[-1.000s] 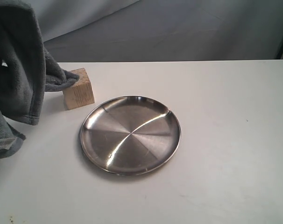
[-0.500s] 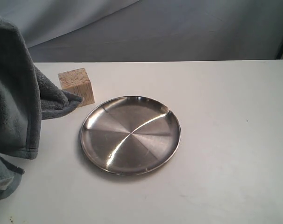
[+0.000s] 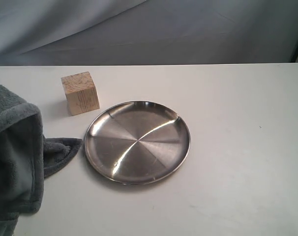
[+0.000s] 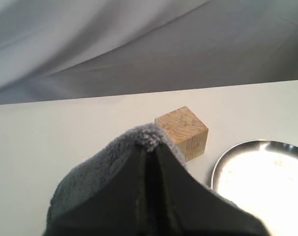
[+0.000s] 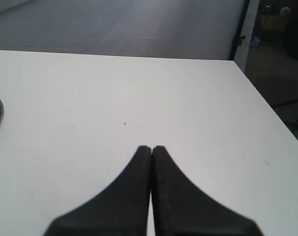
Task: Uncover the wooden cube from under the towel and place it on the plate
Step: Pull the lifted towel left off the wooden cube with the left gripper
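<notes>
- Towel (image 3: 16, 157) drops lower, clear of the wooden cube (image 3: 80, 93), with the left tool (image 4: 148, 147) clenched on it.
- Right tool (image 5: 151, 150) clenched, empty, over the white surface (image 3: 237, 147).
- Grey drape (image 3: 188, 34) behind.

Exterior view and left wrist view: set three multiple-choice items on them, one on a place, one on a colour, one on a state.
1. The wooden cube stands:
A. on the stainless-steel plate
B. on the table, beside the plate
C. under the towel

2. The towel is:
A. red
B. white
C. dark grey-blue

3. The left hand is:
A. open and empty
B. shut on the towel
C. shut on the cube

Key: 1 B, the cube sits uncovered on the table and the plate is empty. 2 C, its plush shows grey-blue. 3 B, the left wrist view shows it closed with the towel bunched at its tip.
</notes>
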`<action>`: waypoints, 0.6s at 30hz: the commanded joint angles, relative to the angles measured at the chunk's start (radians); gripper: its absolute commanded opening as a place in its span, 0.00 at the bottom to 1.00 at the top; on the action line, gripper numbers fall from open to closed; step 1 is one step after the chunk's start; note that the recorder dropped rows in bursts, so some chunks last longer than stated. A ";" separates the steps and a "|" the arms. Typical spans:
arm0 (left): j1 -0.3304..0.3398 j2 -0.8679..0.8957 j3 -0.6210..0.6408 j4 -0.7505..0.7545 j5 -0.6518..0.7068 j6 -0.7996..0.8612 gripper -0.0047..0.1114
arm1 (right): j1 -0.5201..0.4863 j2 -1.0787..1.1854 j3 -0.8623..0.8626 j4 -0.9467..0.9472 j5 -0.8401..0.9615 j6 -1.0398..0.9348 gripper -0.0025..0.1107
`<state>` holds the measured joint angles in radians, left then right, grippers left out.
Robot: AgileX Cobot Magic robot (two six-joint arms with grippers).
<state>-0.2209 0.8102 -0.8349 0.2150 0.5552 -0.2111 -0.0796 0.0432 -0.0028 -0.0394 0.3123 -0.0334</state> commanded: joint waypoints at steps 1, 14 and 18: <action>0.000 -0.008 0.044 -0.026 -0.034 -0.029 0.04 | 0.001 -0.005 0.003 -0.001 -0.002 -0.011 0.02; 0.000 -0.006 0.237 -0.055 -0.141 -0.102 0.04 | 0.001 -0.005 0.003 -0.001 -0.002 -0.011 0.02; 0.000 -0.006 0.289 -0.059 -0.183 -0.102 0.04 | 0.001 -0.005 0.003 -0.001 -0.002 -0.011 0.02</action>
<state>-0.2209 0.8102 -0.5753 0.1704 0.4232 -0.3010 -0.0796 0.0432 -0.0028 -0.0394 0.3123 -0.0334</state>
